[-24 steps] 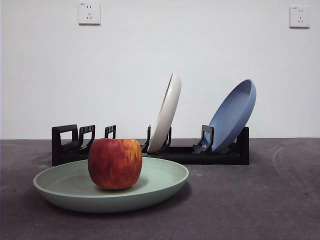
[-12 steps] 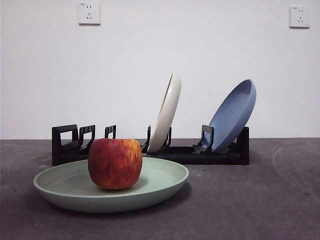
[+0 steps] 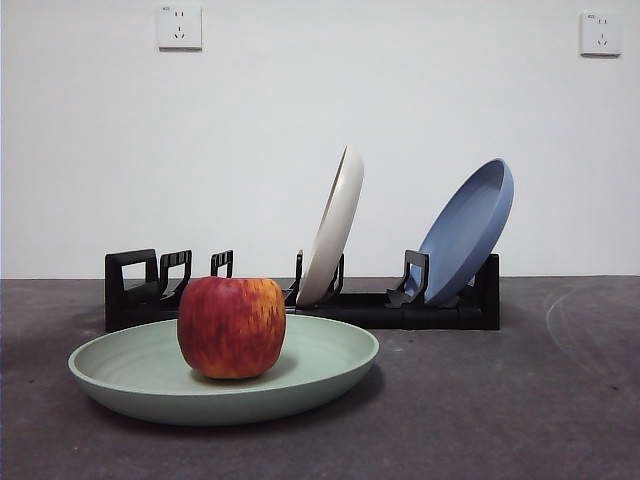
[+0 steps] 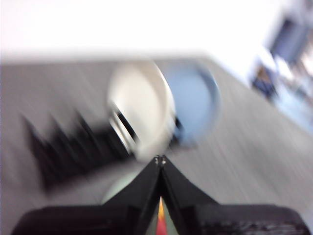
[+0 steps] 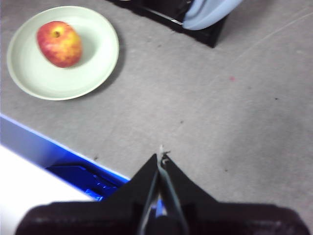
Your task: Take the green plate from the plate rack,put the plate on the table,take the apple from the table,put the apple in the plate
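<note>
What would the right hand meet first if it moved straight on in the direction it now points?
Probably only the bare table. The right hand, its jaws shut, points at open grey surface. The green plate with the apple lies off to one side, though depth is hard to judge.

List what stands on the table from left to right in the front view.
Green plate with the apple in it → cream-white plate → blue plate. The two upright plates stand in the plate rack, which runs behind the green plate.
</note>
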Motion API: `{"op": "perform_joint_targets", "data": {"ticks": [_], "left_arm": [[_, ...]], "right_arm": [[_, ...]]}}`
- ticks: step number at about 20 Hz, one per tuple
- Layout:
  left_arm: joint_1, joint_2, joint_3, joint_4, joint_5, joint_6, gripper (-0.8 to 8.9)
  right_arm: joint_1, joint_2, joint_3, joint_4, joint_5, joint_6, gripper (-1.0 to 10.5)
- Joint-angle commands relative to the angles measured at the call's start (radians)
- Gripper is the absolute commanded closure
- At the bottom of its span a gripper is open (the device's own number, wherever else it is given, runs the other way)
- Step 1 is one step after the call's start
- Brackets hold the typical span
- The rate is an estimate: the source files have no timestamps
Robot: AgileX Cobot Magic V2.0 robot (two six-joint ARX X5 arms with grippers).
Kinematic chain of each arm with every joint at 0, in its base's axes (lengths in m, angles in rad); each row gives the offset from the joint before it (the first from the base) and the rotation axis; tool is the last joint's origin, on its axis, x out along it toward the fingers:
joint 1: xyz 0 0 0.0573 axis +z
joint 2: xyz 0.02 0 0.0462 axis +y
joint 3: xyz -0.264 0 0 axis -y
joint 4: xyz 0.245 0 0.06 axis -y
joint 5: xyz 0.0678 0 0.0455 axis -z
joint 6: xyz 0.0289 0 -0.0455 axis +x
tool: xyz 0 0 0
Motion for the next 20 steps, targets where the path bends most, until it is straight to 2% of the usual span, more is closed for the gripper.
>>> {"op": "perform_joint_targets", "data": {"ticks": [1, 3, 7, 11, 13, 20], "left_arm": [[0.106, -0.114, -0.108, 0.158, 0.007, 0.058, 8.17], [0.147, -0.212, -0.234, 0.311, 0.008, 0.123, 8.17], [0.206, -0.383, -0.499, 0.541, 0.007, 0.135, 8.17], [0.217, -0.523, -0.716, 0.614, 0.006, 0.148, 8.17], [0.217, -0.551, -0.801, 0.669, -0.034, 0.145, 8.17], [0.217, -0.551, -0.895, 0.657, -0.194, 0.143, 8.17]], "right_arm": [[0.003, -0.001, -0.005, -0.021, 0.005, 0.003, 9.5], [0.003, -0.001, -0.005, -0.021, 0.005, 0.003, 9.5], [0.003, -0.001, -0.005, -0.021, 0.005, 0.003, 9.5], [0.003, -0.001, -0.005, -0.021, 0.005, 0.003, 9.5], [0.003, -0.001, -0.005, -0.021, 0.005, 0.003, 9.5], [0.003, -0.001, -0.005, -0.021, 0.009, 0.003, 9.5]]}}
